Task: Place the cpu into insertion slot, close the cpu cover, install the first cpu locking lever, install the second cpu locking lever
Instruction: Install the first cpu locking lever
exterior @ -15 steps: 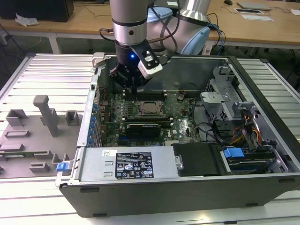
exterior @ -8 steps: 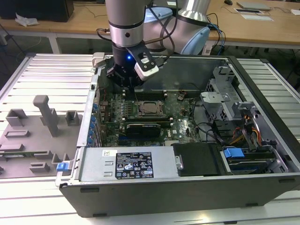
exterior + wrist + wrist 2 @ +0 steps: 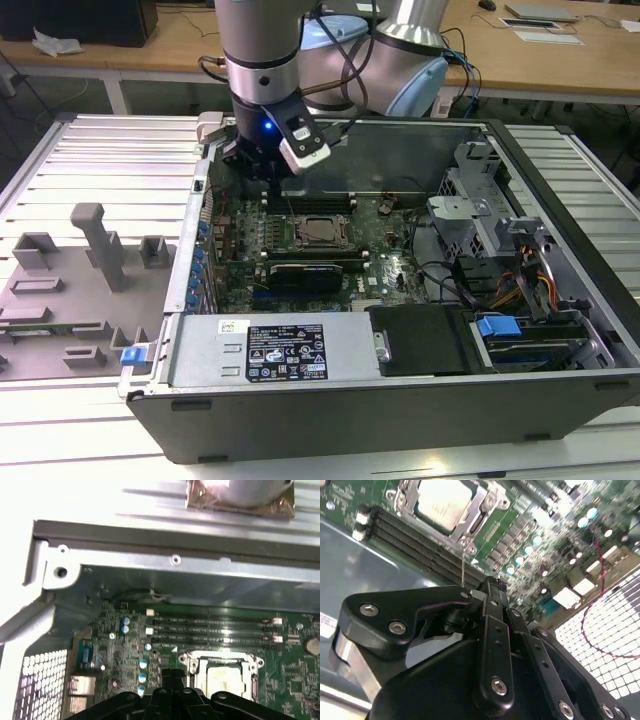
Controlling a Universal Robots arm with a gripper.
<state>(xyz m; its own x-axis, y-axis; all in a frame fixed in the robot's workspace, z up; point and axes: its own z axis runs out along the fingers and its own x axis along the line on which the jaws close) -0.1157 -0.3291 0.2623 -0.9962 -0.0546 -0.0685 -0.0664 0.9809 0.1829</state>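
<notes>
The cpu [image 3: 322, 231] [image 3: 441, 502] [image 3: 226, 674] lies flat in the insertion slot [image 3: 343, 231] at the middle of the green motherboard [image 3: 385, 262]. The silver cpu cover [image 3: 476, 516] [image 3: 193, 662] frames it and looks laid down over it. A thin metal locking lever [image 3: 463, 566] stands up beside the socket, close to my fingertips. My gripper [image 3: 264, 178] [image 3: 492, 586] [image 3: 175, 676] hovers over the board on the exterior view's left of the socket, near the memory slots [image 3: 415, 542]. Its black fingers are pressed together, and I see nothing held between them.
The open computer case has a metal wall [image 3: 175, 560] right behind the gripper. A power supply [image 3: 285, 350] lies along the near side and a drive cage with cables [image 3: 500, 260] sits on the exterior view's right. A grey fixture tray [image 3: 80, 290] lies outside the case.
</notes>
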